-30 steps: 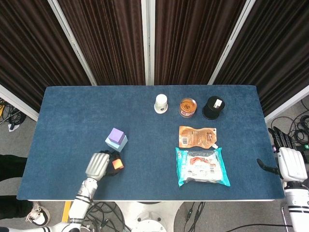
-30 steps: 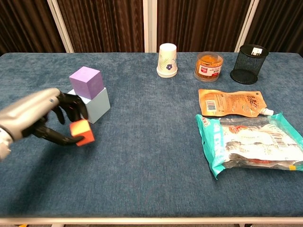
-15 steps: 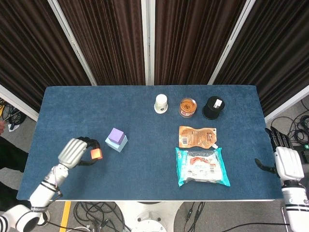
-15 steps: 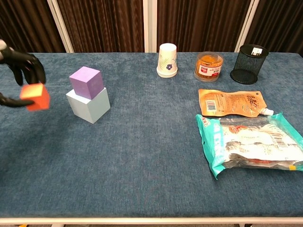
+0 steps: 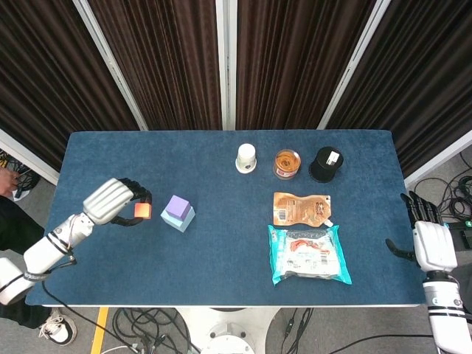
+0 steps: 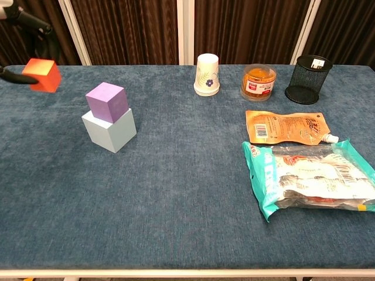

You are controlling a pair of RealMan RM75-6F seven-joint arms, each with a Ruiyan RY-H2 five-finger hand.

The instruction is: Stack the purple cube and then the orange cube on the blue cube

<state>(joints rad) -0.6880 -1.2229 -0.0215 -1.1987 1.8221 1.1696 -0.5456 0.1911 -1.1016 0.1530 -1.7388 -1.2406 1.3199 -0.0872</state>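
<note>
Blue-carpeted worktop (image 5: 110, 158), rectangular, edged in white. Near its left side, a pale blue cube (image 5: 181, 219) resting directly on the cloth. Along the far edge, in a row: white paper cup (image 5: 245, 158) upside down, orange-lidded jar (image 5: 287, 164), black mesh pen holder (image 5: 325, 164). Nearer the front right, an orange pouch (image 5: 302, 209) lying flat, just beside a teal-edged clear packet (image 5: 307, 254).

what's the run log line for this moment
left hand: holds orange cube aloft | purple cube: on blue cube | right hand: open, idle
</note>
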